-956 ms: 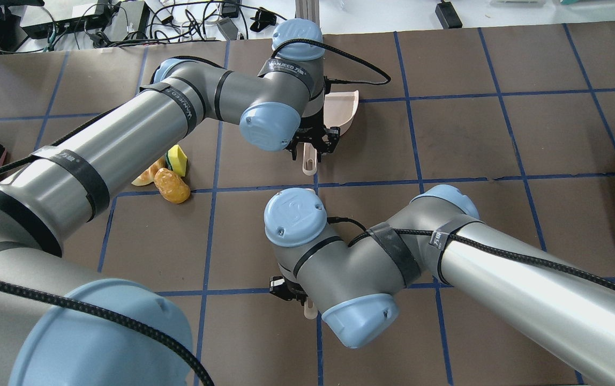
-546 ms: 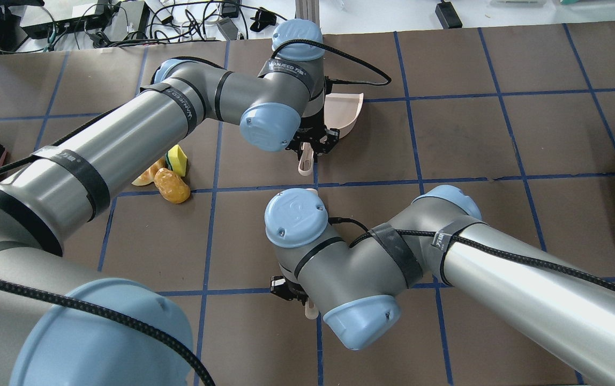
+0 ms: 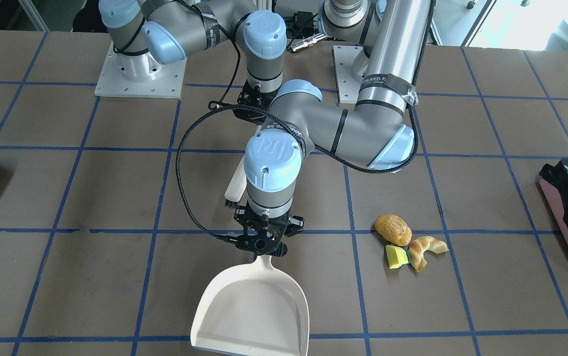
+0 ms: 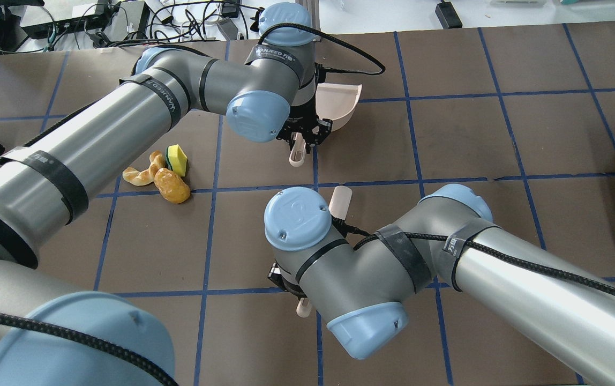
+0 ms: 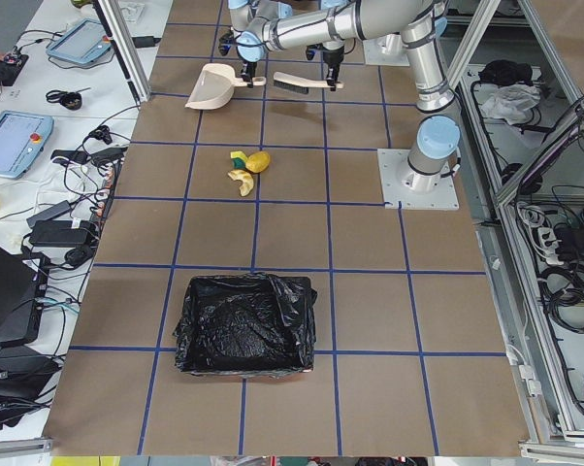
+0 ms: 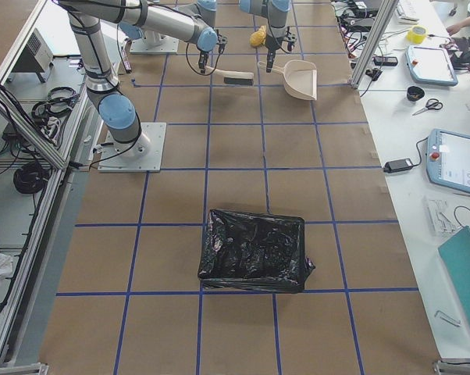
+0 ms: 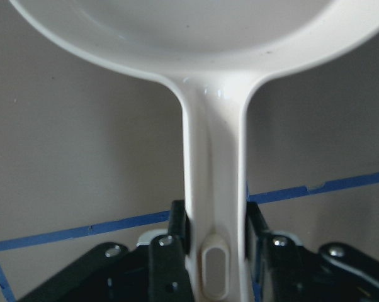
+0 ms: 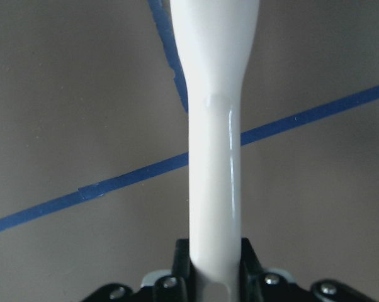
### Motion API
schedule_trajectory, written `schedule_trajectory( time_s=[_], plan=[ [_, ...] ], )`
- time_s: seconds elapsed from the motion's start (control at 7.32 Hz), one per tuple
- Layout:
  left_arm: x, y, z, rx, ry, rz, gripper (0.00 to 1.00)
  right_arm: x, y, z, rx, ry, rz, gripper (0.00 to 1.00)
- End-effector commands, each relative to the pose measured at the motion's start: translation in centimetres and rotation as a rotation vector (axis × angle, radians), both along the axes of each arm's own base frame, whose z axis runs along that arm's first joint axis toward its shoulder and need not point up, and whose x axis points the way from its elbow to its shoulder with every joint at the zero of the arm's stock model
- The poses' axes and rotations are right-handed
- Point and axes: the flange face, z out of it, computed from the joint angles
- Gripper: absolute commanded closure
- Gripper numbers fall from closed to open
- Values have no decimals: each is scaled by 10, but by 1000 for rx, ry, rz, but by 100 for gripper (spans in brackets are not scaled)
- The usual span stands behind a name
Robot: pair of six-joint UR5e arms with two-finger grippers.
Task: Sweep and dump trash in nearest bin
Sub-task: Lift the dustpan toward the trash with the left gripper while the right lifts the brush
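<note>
Black-bagged bin (image 5: 243,325) nearest camera; trash (image 5: 245,167) mid-table, well apart; dustpan (image 5: 211,87), brush (image 5: 297,83) at far end

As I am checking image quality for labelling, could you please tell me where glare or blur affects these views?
Left wrist view: the dustpan looks slightly soft, with highlights at its neck. Right wrist view: a bright streak runs down the brush handle. Overhead view: glare on the right arm's metal tube. Front-facing view: sharp, with the top right corner washed out.
</note>
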Motion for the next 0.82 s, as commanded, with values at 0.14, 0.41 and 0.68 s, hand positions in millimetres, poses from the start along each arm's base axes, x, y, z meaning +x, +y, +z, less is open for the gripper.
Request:
schedule_trajectory(
  time_s=[0.14, 0.41, 0.68],
  plan=[
    [97, -18, 44, 30, -28, -167, 100, 3, 2, -1, 0, 38, -273, 100],
    [151, -16, 76, 59, -136, -352, 100, 4, 0, 1, -2, 37, -277, 100],
    [202, -9, 91, 105, -156, -504, 100, 21, -21, 9, -9, 8, -296, 100]
  ],
)
